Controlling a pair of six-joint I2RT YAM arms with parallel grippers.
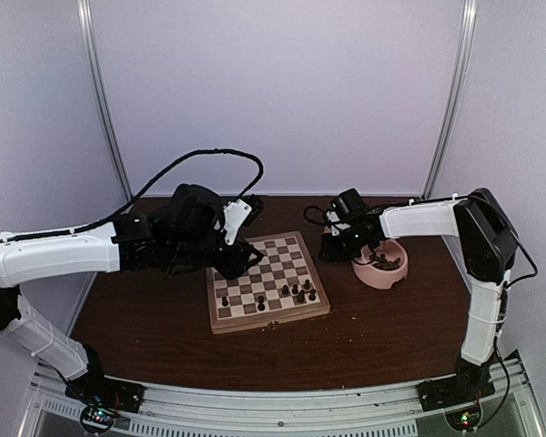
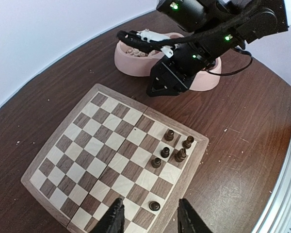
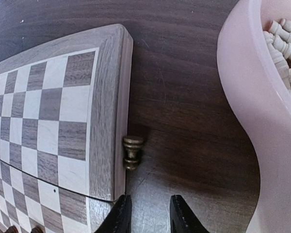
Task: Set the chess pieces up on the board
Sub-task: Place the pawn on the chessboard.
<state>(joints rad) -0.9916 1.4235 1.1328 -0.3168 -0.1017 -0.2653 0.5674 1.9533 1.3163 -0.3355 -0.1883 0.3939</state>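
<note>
- Dark chess pieces [image 1: 296, 291] cluster lower right on the board [image 1: 255, 269], mid-frame in the top view.
- Left end effector [image 2: 150, 221], open and empty, hovers over the board's bottom edge.
- Right end effector [image 3: 148, 216], open and empty, hangs over the surface [image 3: 184, 97] beside the pink bowl [image 3: 242, 107].

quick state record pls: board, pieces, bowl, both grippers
board: flat on table, between the arms
dark pieces: several upright on board, most clustered near one corner
white pieces: in bowl
bowl: right of board, apart from it
clasp: on board's front edge
left gripper: open, empty, above board
right gripper: open, empty, over table between board and bowl
</note>
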